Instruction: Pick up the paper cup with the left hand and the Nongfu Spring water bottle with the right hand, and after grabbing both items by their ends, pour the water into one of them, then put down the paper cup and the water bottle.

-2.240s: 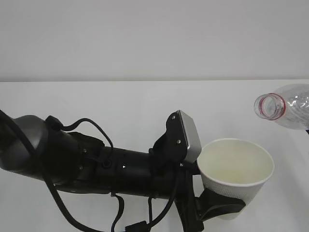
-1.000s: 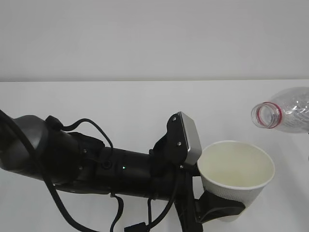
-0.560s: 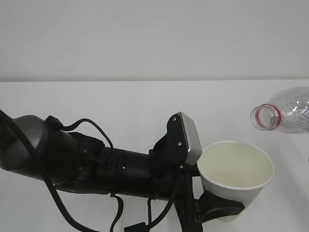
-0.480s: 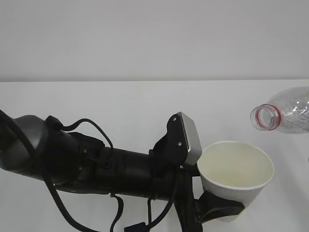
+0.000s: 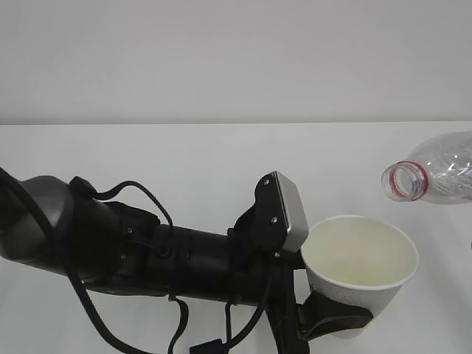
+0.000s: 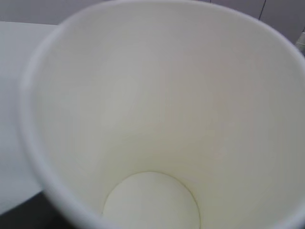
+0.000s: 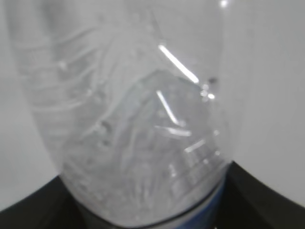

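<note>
Closest to the camera, the left hand (image 5: 324, 321) comes in from the lower left, a fat black arm with looping cables and a grey block (image 5: 289, 208) on top, and its claw is wrapped around the lower part of the paper cup (image 5: 360, 269), holding it upright and clear of the white table (image 5: 184, 158). In the left wrist view you look straight down into the cup (image 6: 157, 124): cream walls, round bottom, looks dry as far as I can tell. A bit further back and up to the right, the Nongfu Spring water bottle (image 5: 435, 177) lies nearly level, red-ringed mouth open toward the cup but above the right part of its rim, not touching. The right hand (image 7: 43, 205) only shows as dark edges hugging the bottle (image 7: 138, 124) in its own wrist view, so it's clamped on that. Behind everything is a plain grey wall (image 5: 236, 59)
</note>
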Robot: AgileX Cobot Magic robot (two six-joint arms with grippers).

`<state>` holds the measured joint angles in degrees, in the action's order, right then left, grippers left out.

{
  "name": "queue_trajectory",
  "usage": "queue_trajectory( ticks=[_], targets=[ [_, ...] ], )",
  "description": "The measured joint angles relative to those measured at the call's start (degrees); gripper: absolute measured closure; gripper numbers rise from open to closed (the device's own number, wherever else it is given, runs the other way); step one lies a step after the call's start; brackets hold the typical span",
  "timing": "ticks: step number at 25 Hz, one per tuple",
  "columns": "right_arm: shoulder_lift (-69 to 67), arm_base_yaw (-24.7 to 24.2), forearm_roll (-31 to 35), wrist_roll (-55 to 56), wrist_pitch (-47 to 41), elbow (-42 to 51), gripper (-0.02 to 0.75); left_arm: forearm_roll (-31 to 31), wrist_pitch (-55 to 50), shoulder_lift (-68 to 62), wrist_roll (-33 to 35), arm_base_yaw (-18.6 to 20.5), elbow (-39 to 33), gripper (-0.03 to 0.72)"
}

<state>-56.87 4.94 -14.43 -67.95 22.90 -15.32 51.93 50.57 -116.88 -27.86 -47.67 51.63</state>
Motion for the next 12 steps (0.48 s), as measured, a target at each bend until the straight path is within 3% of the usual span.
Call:
queue_trajectory(
  ticks=[12],
  targets=[
    [0.00, 0.00, 2.90, -4.24, 0.57, 0.00, 0.245, 0.00, -0.21, 0.00, 0.00, 0.00, 0.00, 0.181]
  ],
)
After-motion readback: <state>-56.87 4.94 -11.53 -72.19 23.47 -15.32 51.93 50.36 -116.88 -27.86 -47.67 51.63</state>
